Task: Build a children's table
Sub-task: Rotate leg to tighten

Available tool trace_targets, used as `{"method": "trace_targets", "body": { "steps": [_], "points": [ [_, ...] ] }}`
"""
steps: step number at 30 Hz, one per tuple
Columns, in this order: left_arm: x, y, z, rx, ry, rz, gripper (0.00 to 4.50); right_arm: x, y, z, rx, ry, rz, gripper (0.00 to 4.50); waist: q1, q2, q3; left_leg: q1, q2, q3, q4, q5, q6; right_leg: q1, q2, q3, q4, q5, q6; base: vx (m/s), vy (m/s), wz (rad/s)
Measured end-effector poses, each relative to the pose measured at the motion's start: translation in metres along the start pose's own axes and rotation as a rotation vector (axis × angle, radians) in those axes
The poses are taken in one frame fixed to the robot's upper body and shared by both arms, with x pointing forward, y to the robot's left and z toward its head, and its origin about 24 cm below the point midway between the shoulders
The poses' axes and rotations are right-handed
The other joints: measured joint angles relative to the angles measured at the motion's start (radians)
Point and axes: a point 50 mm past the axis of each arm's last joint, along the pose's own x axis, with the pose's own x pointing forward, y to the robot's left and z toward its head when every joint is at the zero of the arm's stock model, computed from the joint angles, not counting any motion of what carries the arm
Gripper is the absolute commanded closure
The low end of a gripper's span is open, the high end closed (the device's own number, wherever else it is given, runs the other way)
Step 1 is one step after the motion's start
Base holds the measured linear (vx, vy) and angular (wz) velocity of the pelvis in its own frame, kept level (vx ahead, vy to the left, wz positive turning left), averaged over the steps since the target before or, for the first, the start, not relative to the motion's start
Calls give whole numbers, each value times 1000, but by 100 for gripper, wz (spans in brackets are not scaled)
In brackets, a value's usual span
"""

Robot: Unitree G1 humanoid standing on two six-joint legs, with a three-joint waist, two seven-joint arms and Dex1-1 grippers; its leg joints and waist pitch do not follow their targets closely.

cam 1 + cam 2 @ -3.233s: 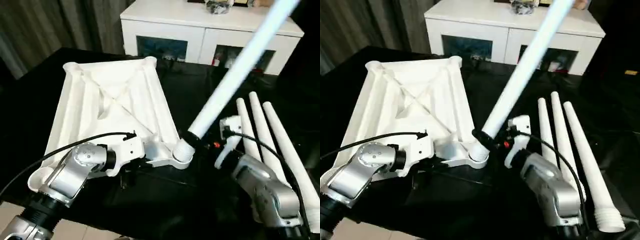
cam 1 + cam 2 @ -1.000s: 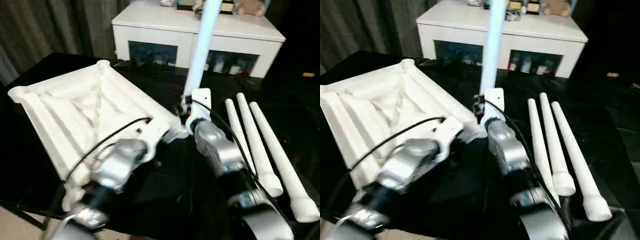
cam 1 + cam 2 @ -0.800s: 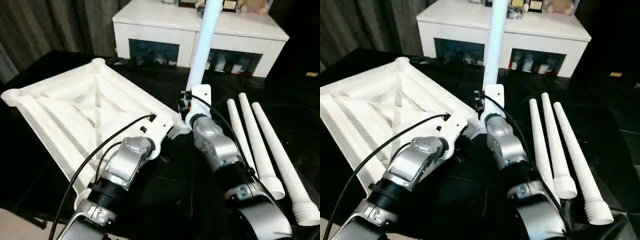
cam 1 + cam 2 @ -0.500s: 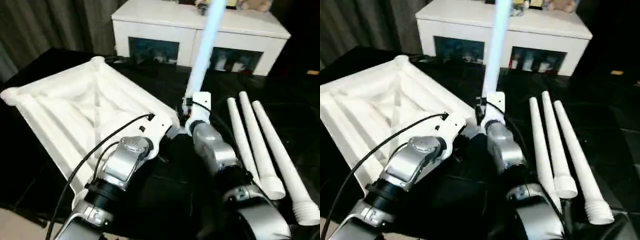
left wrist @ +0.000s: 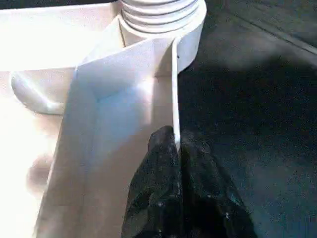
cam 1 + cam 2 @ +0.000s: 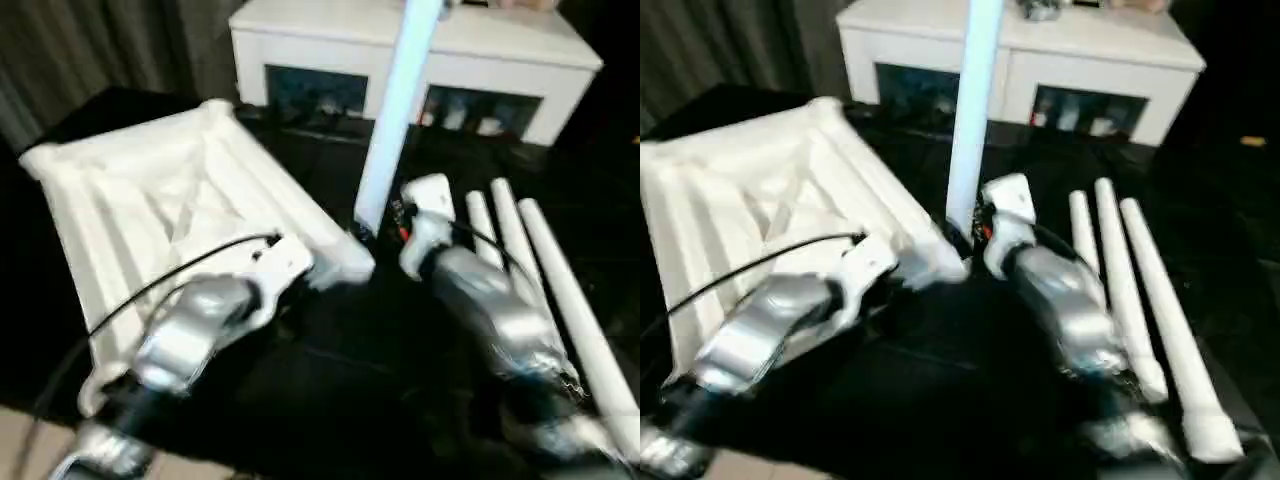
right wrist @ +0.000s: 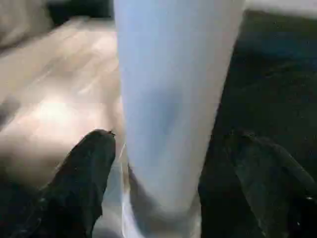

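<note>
Left gripper (image 5: 177, 148) pinches table rim (image 5: 174, 89) (beside leg socket (image 5: 163, 20))

A black surface (image 6: 330, 390) is seen carrying the parts. The white table top (image 6: 170, 200) is laid on it ribbed underside up, toward the left. Three loose white legs (image 6: 545, 285) are laid side by side on its right part.

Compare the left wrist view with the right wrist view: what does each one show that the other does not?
Left wrist view: black fingers pinching a thin rib of the white plastic table top, and the leg's threaded end in the corner socket.

Right wrist view: two black fingers standing apart on either side of the shaft.

Both: the upright round white leg.
</note>
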Motion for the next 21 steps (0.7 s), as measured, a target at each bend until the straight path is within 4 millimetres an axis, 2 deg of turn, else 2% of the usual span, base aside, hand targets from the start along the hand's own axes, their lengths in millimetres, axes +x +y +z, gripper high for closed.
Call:
{"method": "trace_targets", "body": {
  "steps": [3,6,11,16,21],
  "points": [
    [-10,-7,-8,33,3,-84,450,-18,10,-11,17,49,160,58,1,3,2,3,1,3,0,0,-1,3,0,1,0,0,0,0,0,0],
    [-11,-15,-10,51,4,-143,450,-27,13,-12,9,67,242,58,2,4,3,10,3,6,0,-2,-6,10,-1,2,0,0,0,0,0,0],
    [-11,-19,-11,72,5,-194,450,-31,15,-12,-30,101,276,58,3,5,3,11,5,8,0,0,-9,13,-1,2,1,0,1,0,0,0],
    [-13,-18,-12,81,6,-209,450,-30,13,-23,-76,166,262,58,1,4,3,10,6,8,0,2,-10,13,0,1,1,0,1,0,0,0],
    [-14,-18,-12,84,4,-211,450,-26,16,-28,-72,175,271,103,2,5,3,10,6,8,0,2,-10,13,0,1,1,0,1,0,0,0]
  ]
}}
